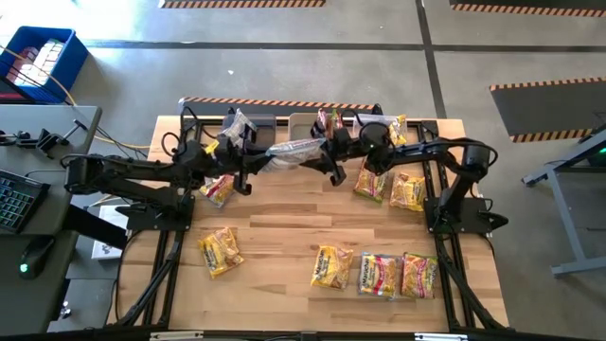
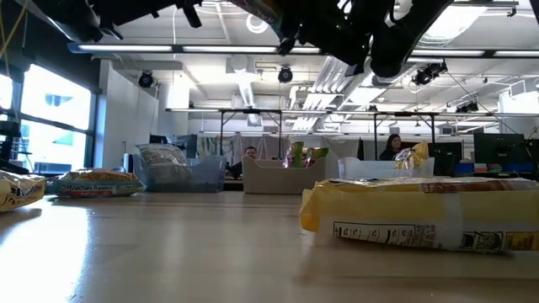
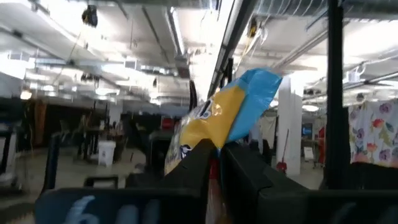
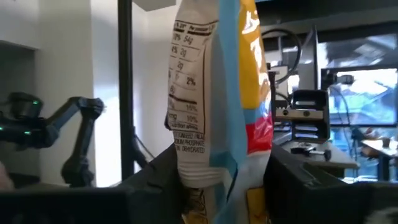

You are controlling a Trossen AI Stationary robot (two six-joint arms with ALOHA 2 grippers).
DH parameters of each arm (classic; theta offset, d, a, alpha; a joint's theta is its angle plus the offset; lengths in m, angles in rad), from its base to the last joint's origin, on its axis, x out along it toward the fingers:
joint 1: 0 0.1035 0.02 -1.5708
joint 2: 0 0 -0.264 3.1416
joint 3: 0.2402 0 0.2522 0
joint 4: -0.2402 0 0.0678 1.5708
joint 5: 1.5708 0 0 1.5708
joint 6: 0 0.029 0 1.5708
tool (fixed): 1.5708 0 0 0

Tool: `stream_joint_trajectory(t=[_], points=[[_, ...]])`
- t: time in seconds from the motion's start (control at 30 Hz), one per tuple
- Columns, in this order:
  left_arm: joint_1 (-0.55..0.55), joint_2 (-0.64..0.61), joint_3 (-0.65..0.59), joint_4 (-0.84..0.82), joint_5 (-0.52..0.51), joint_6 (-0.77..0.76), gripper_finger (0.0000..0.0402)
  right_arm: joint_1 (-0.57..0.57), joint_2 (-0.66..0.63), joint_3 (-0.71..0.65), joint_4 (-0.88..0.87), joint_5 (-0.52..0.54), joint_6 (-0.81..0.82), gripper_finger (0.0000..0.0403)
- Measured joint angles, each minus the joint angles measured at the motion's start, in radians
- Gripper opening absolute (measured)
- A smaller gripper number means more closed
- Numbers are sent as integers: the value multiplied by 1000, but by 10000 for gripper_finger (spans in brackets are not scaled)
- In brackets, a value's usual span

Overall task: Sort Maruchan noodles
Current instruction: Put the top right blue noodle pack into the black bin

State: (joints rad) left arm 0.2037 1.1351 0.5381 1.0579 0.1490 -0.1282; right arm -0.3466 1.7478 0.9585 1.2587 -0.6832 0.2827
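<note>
**Jaws.** Left gripper (image 3: 214, 152): jaws together, clamped on one end of a flat crinkly plastic noodle packet, yellow and blue with a white label panel (image 4: 230, 93). Right gripper (image 4: 221, 168): jaws apart, one either side of the same packet's other end, with no firm pinch visible. The packet hangs in the air between the two arms at 12 o'clock over the wooden surface (image 1: 284, 227), just short of the bins.

**Risk.** This is judged to be a handover. If the left jaws release before the right jaws close, the packet will likely fall. If both grip and pull, the slick film may slip or tear.

**Count.**
- One packet is held.
- Seven lie loose: two at 2 o'clock, three in a row at 5 o'clock, one at 8 o'clock and one at 10 o'clock.
- Three rectangular plastic bins (image 2: 177, 172) line the 12 o'clock edge. Their contents cannot be counted.
</note>
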Motion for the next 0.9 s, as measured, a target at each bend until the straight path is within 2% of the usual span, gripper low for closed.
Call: stream_joint_trajectory(t=[0.1, 0.27, 0.47, 0.6, 0.73, 0.9], points=[[8, -44, 0, -126, -2, 1, 61, -36, -6, 0, -8, -59, 56, 136], [35, -176, 1, -451, -2, 1, 103, -100, -33, 0, -97, -151, 102, 134], [52, -308, 137, -985, -73, 3, 147, -138, -69, 2, -373, -183, -20, 134], [51, -292, 270, -1255, -115, 37, 172, -124, -71, 44, -591, -179, -132, 133], [51, -219, 388, -1399, -117, 37, 196, -86, -71, 103, -837, -60, -295, 133], [51, -95, 531, -1536, -102, 53, 223, -40, -71, 149, -977, 33, -417, 133]])
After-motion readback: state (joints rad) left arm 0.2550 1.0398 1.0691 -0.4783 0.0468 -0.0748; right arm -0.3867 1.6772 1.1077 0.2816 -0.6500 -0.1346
